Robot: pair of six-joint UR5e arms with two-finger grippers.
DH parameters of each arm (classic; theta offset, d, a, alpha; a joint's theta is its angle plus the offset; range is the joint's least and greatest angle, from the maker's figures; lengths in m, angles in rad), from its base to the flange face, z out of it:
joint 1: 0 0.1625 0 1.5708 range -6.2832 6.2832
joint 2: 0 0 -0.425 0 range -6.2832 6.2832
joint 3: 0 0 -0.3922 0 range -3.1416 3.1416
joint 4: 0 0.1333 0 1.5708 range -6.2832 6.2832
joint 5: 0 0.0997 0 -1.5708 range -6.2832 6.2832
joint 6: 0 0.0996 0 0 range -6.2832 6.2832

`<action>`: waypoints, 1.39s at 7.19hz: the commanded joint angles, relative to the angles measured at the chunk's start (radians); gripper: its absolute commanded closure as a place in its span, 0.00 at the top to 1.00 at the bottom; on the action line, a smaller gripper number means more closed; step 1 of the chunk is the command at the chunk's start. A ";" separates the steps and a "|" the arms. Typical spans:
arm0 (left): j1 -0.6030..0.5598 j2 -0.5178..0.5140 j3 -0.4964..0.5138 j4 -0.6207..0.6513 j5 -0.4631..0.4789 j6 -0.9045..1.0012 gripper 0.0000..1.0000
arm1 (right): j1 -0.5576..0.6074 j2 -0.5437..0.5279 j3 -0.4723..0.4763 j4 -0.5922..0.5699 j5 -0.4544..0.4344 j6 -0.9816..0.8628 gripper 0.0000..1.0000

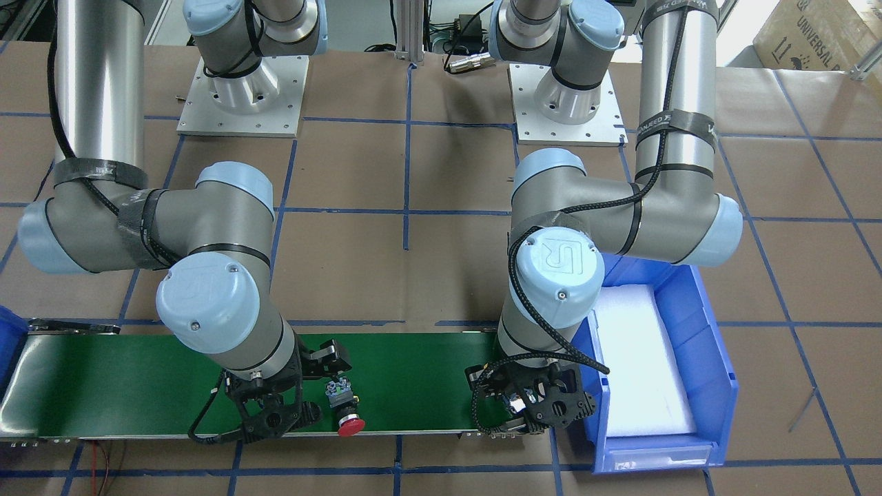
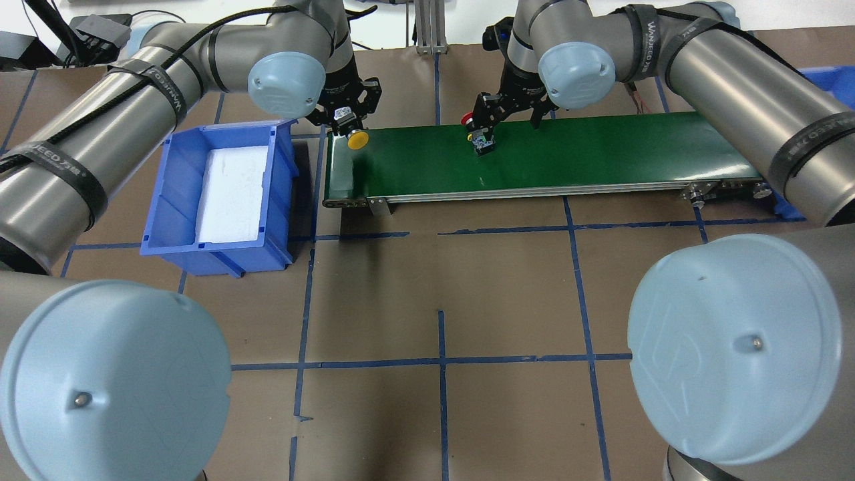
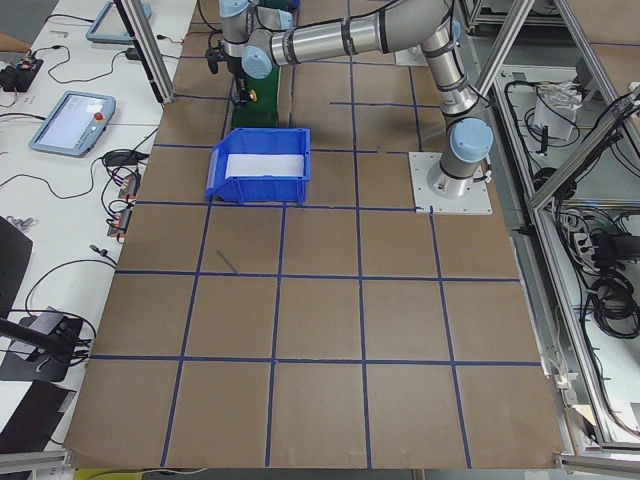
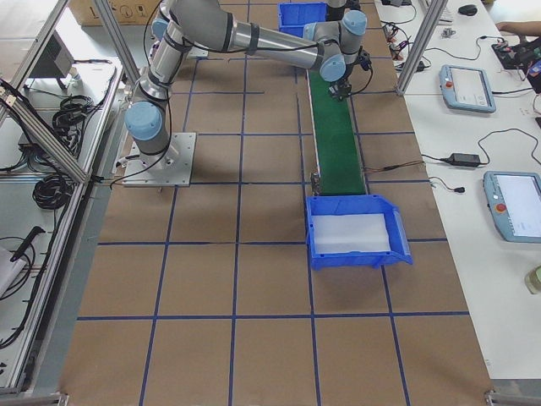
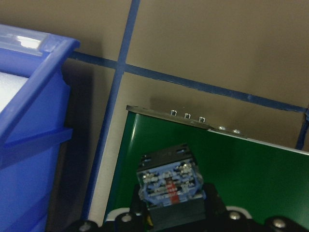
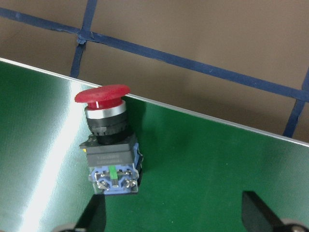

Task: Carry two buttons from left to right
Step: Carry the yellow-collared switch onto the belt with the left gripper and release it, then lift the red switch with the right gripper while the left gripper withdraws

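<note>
Overhead exterior: the left gripper (image 2: 349, 120) is clenched on the yellow button (image 2: 359, 139), over the left end of the green belt (image 2: 601, 150), near the blue bin (image 2: 174, 194). The right gripper (image 2: 506, 117) hangs over the red button (image 2: 478, 138) further along the belt.

Left wrist: the yellow button's base sits clamped between the fingers.

Right wrist: the fingers are spread and released. The red button lies on its side on the belt, close beside one finger.

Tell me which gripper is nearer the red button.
Right. Right gripper, open, is beside the red button; left gripper is at the belt end, gripping the yellow button.
</note>
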 commanded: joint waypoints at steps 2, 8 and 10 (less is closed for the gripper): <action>0.013 0.027 0.010 -0.013 0.009 0.020 1.00 | 0.013 0.009 0.004 0.003 0.000 0.000 1.00; 0.207 0.281 -0.030 -0.310 0.011 0.483 1.00 | 0.012 0.032 0.007 -0.011 0.020 -0.004 0.08; 0.208 0.329 -0.070 -0.313 0.006 0.483 1.00 | 0.009 0.032 -0.003 -0.010 0.020 -0.016 0.03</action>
